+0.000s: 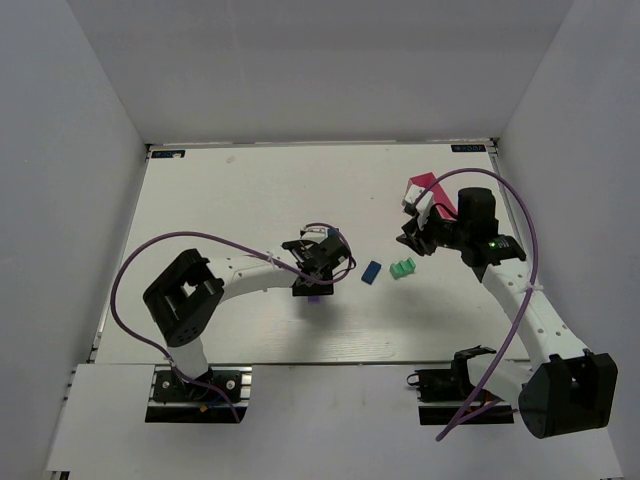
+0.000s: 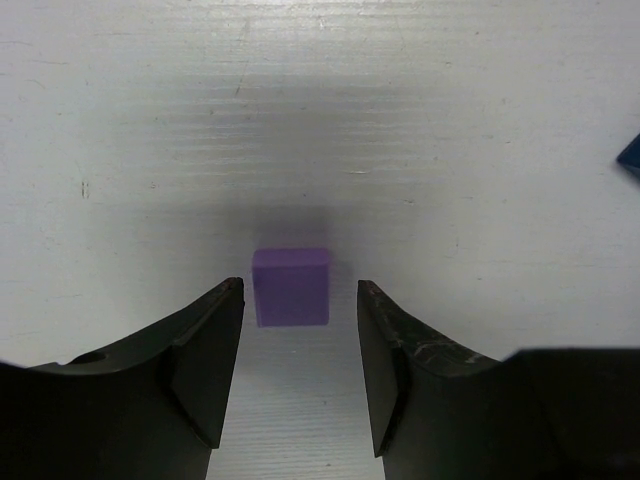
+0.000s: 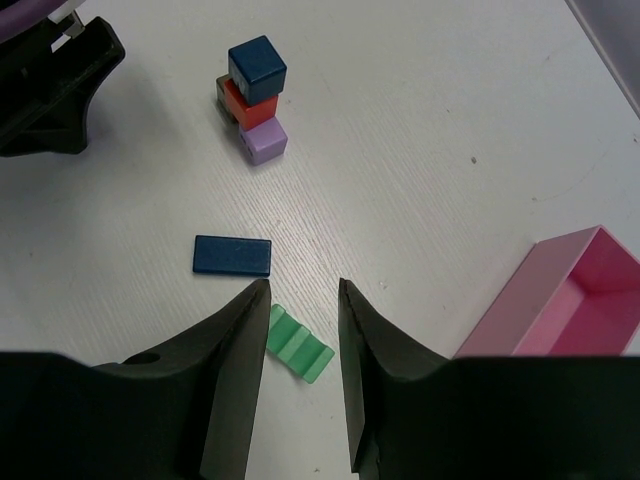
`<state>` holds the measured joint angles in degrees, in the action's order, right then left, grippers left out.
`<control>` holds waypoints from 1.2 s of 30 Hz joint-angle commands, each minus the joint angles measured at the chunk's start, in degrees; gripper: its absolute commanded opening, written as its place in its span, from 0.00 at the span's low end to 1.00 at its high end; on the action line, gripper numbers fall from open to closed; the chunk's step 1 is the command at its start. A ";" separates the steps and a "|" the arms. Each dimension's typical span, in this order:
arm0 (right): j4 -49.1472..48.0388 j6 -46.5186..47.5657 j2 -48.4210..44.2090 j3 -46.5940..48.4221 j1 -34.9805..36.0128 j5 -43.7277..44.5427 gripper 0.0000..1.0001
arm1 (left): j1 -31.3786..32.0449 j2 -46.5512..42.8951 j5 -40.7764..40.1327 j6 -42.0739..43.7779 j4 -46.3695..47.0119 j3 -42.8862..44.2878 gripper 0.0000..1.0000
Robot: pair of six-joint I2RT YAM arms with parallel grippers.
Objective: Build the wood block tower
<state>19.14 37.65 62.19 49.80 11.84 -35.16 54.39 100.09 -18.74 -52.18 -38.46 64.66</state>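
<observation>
Jaws of the left gripper stand apart around a lilac block without touching it, while the right gripper hangs open and empty over a green block.

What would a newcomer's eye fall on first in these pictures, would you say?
A small tower stands near the middle, a blue cube on top. A purple block lies between the fingers of the open left gripper, and a pink tray sits toward the far right.
</observation>
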 commanded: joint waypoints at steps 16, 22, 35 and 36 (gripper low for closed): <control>-1.12 -0.38 -1.55 -0.49 -0.85 -2.37 0.41 | 0.28 1.33 -1.38 -0.73 1.02 -1.21 0.59; -1.29 -0.21 -1.55 -0.85 -1.02 -2.37 0.41 | 0.28 1.86 -1.38 -1.25 1.54 -1.21 0.57; -1.12 -0.30 -2.16 -1.11 -1.38 -2.72 0.41 | 0.28 -4.46 -6.92 1.46 -2.85 0.20 0.33; -1.03 -0.30 -2.08 -1.11 -1.38 -2.72 0.41 | 0.28 -6.82 -8.57 2.60 -3.90 0.20 0.32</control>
<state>19.25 37.67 61.21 48.95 10.87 -36.36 54.50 100.47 -22.24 -51.70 -39.88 63.46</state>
